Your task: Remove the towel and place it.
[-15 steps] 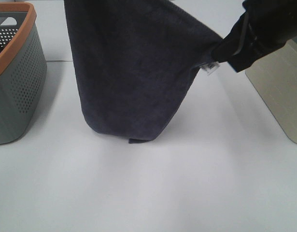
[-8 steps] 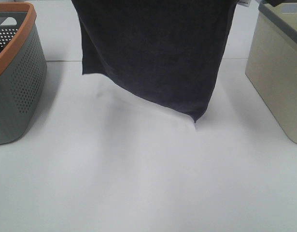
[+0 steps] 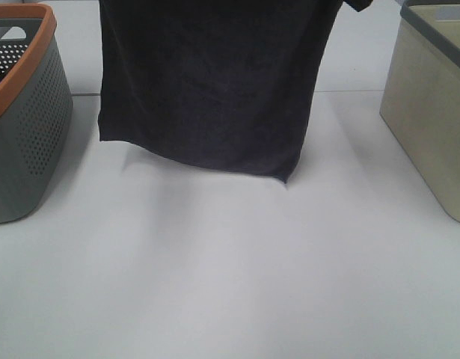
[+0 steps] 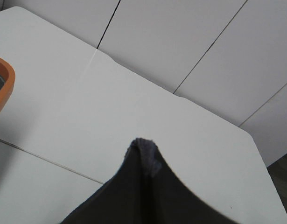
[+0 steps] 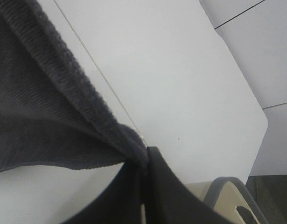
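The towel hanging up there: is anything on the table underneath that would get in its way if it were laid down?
Nothing visible does. The towel hangs over bare white table; the grey basket stands off to the left and the beige bin off to the right, both apart from it.

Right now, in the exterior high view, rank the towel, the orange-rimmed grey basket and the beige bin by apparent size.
1. towel: hanging, largest by far.
2-3. grey basket and beige bin: about alike. Both are cut off by the frame edges, so I won't rank them.
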`<state>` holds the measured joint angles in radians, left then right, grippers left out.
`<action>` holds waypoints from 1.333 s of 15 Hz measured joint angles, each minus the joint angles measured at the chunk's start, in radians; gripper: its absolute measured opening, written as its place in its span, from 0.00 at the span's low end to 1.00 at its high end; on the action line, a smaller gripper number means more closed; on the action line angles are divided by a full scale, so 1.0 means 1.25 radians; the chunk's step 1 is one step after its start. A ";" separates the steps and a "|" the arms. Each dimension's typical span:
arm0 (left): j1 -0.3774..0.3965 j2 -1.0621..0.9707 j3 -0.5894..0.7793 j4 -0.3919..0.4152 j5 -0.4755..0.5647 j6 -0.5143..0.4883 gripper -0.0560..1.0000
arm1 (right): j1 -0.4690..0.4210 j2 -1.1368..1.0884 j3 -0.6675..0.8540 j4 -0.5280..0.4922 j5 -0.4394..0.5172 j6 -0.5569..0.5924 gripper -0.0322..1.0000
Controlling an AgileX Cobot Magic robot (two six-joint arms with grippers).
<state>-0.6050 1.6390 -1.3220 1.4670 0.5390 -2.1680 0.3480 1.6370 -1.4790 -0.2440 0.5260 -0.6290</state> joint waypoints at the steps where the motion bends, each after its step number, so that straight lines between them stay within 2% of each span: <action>1: 0.034 0.018 0.000 0.013 -0.050 -0.031 0.05 | -0.003 0.037 -0.039 0.001 -0.001 0.000 0.05; 4: 0.170 0.097 -0.026 0.095 -0.230 -0.155 0.05 | -0.019 0.163 -0.183 0.023 -0.016 0.000 0.05; 6: 0.225 0.161 -0.119 0.164 -0.331 -0.198 0.05 | -0.043 0.238 -0.298 0.051 -0.018 0.000 0.05; 9: 0.245 0.260 -0.262 0.210 -0.382 -0.183 0.05 | -0.074 0.308 -0.420 0.109 -0.017 0.000 0.05; 11: 0.246 0.294 -0.270 0.206 -0.385 -0.175 0.05 | -0.075 0.317 -0.410 0.134 0.016 0.018 0.05; 14: 0.229 0.297 -0.138 0.202 -0.406 -0.116 0.05 | -0.075 0.285 -0.173 0.154 0.026 0.035 0.05; 18: 0.110 0.279 0.022 0.205 -0.404 -0.094 0.05 | -0.077 0.121 0.167 0.166 -0.108 0.034 0.05; 20: 0.062 0.272 0.086 0.201 -0.366 -0.094 0.05 | -0.079 0.065 0.278 0.180 -0.134 0.034 0.05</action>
<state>-0.5280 1.9790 -1.2140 1.7180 0.0820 -2.2850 0.2490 1.7180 -1.1320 -0.0190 0.3580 -0.5870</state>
